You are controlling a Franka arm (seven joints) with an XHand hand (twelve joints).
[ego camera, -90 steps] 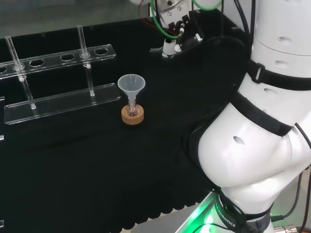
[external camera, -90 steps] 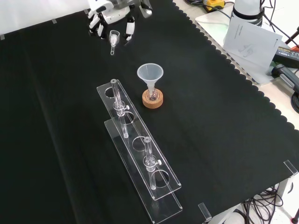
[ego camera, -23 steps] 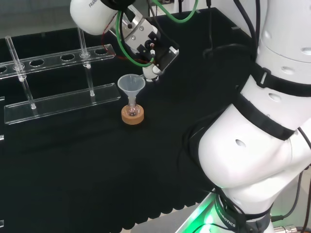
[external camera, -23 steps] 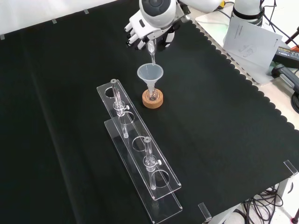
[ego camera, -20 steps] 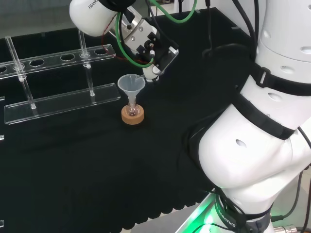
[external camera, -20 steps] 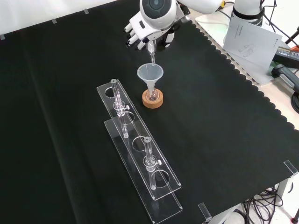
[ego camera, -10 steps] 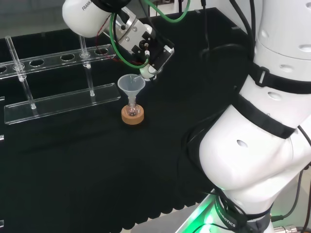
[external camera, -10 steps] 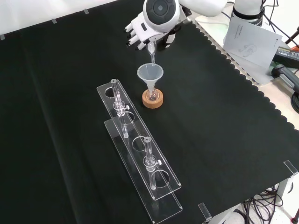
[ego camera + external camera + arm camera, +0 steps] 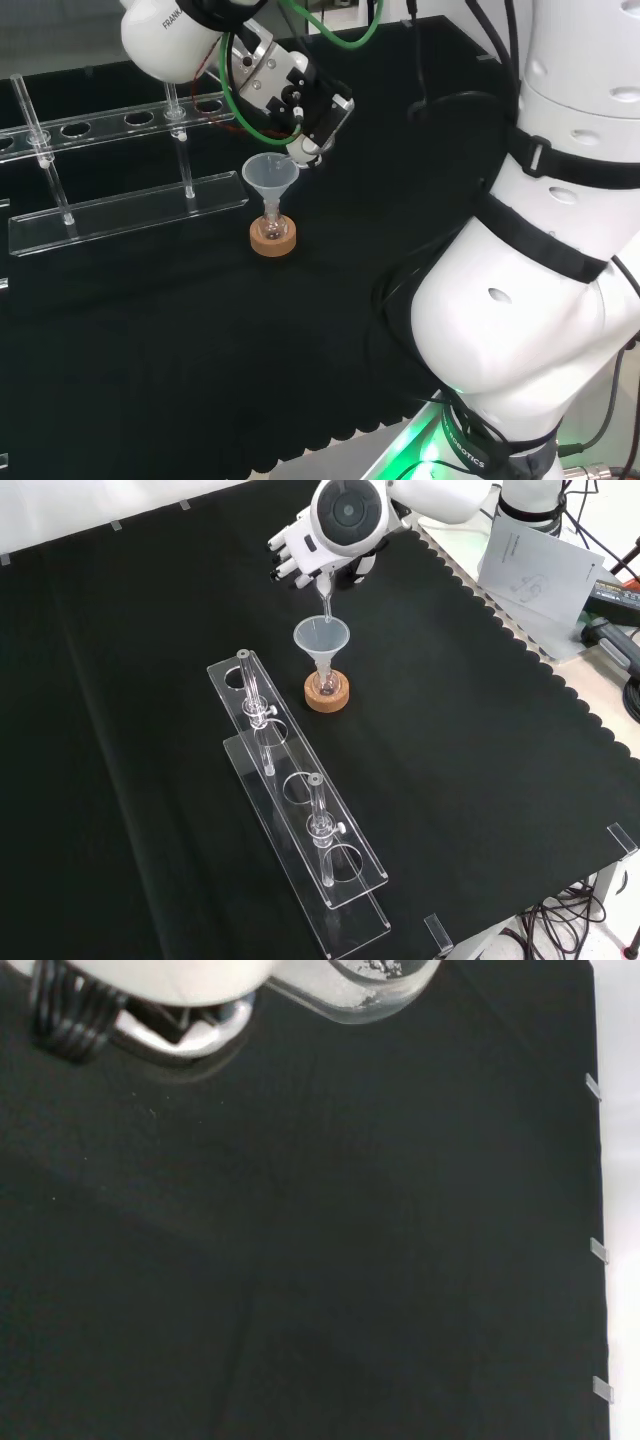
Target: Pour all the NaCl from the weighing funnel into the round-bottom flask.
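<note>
A small round-bottom flask (image 9: 325, 680) stands on a cork ring (image 9: 327, 693) with a clear plastic funnel (image 9: 321, 636) in its neck. The hand (image 9: 312, 552) hovers just beyond it, fingers curled on the glass weighing funnel (image 9: 325, 598). The weighing funnel is tipped steeply, its spout pointing down into the plastic funnel's mouth. In the head view the hand (image 9: 303, 106) sits right above the plastic funnel (image 9: 270, 174) and cork ring (image 9: 272, 239). The wrist view shows the weighing funnel's bowl (image 9: 372, 980) with a few white grains stuck inside, beside part of the hand (image 9: 150, 1005).
A clear acrylic rack (image 9: 300, 815) with two upright rods stands close to the flask, in the head view at the left (image 9: 120, 205). Papers (image 9: 535, 560) lie beyond the cloth's scalloped edge at the front view's upper right.
The hand has carried the weighing funnel from the cloth's far side to above the plastic funnel. Over the last second it has tipped the funnel a little steeper.
</note>
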